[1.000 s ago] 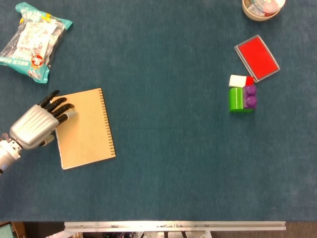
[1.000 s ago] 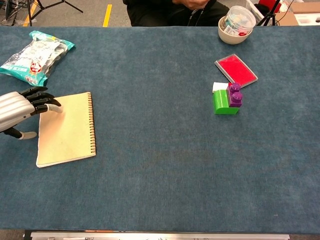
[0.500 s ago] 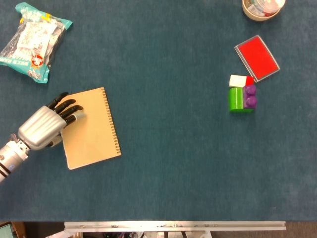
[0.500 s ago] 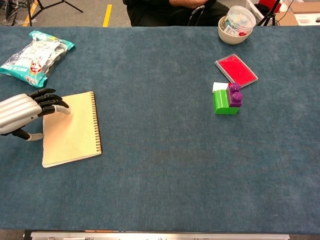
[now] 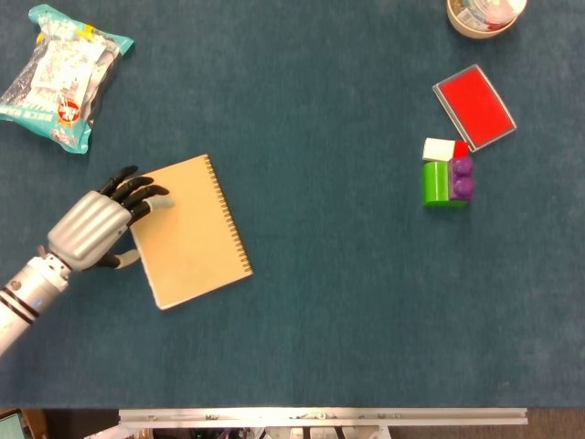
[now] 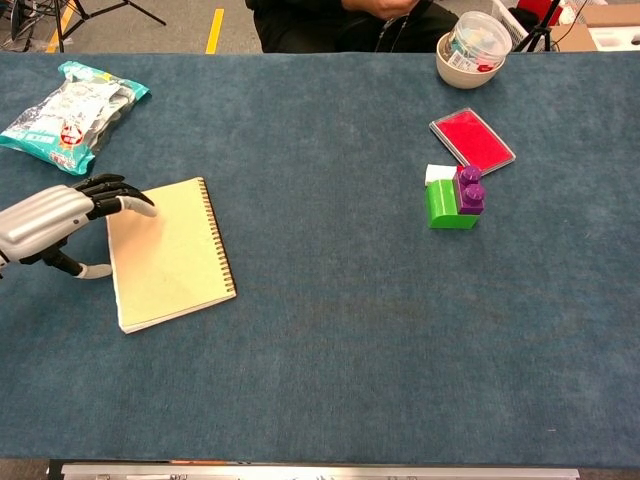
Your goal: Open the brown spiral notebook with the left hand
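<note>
The brown spiral notebook (image 5: 192, 233) (image 6: 170, 255) lies shut on the blue table, slightly turned, with its spiral binding (image 5: 228, 215) along the right edge. My left hand (image 5: 91, 229) (image 6: 45, 220) sits at the notebook's left edge. Its fingertips (image 5: 151, 194) rest on the top-left corner of the cover, and the thumb lies beside the left edge. It holds nothing that I can see. The right hand shows in neither view.
A snack bag (image 5: 59, 73) (image 6: 70, 110) lies at the far left. At the right are a red flat case (image 5: 473, 107) (image 6: 472, 140), a green and purple block stack (image 5: 445, 180) (image 6: 450, 200), a white block (image 5: 440, 148), and a bowl (image 5: 484, 14) (image 6: 470, 50) at the far edge.
The left hand has moved to the right with its fingers on the cover, and the notebook has slid right with it and turned slightly. The cover stays shut.
</note>
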Available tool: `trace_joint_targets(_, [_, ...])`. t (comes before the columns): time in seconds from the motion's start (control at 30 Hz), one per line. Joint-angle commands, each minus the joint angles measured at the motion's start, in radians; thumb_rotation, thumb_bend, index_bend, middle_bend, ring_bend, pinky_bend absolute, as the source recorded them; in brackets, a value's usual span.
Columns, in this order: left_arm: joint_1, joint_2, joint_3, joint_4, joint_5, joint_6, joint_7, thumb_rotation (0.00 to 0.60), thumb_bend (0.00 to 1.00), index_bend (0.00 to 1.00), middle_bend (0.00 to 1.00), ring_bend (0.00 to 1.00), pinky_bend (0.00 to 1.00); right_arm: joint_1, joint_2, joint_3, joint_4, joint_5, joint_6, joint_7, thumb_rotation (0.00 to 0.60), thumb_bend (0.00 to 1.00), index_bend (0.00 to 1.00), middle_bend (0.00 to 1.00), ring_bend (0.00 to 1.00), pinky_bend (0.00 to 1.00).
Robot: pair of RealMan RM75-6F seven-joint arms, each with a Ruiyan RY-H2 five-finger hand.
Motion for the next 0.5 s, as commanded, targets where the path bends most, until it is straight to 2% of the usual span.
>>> trace_joint_targets(0.03, [-0.004, -0.019, -0.017, -0.015, -0.015, 0.001, -0.025, 0.600, 0.17, 0.20, 0.17, 0.11, 0.00, 0.001, 0.000, 0.001, -0.001, 0.000, -0.001, -0.002, 0.600, 0.53, 0.38, 0.37, 0.28, 0.37])
trace_joint_targets(0.27, [-0.018, -0.046, -0.043, -0.025, -0.024, 0.015, -0.023, 0.600, 0.17, 0.20, 0.17, 0.11, 0.00, -0.002, 0.000, 0.003, -0.003, 0.001, 0.008, -0.002, 0.600, 0.53, 0.38, 0.37, 0.28, 0.37])
trace_joint_targets(0.5, [-0.052, -0.036, -0.082, -0.089, -0.034, 0.033, -0.033, 0.600, 0.20, 0.21, 0.17, 0.11, 0.00, -0.004, -0.002, 0.006, -0.001, 0.000, 0.016, 0.000, 0.600, 0.53, 0.38, 0.37, 0.28, 0.37])
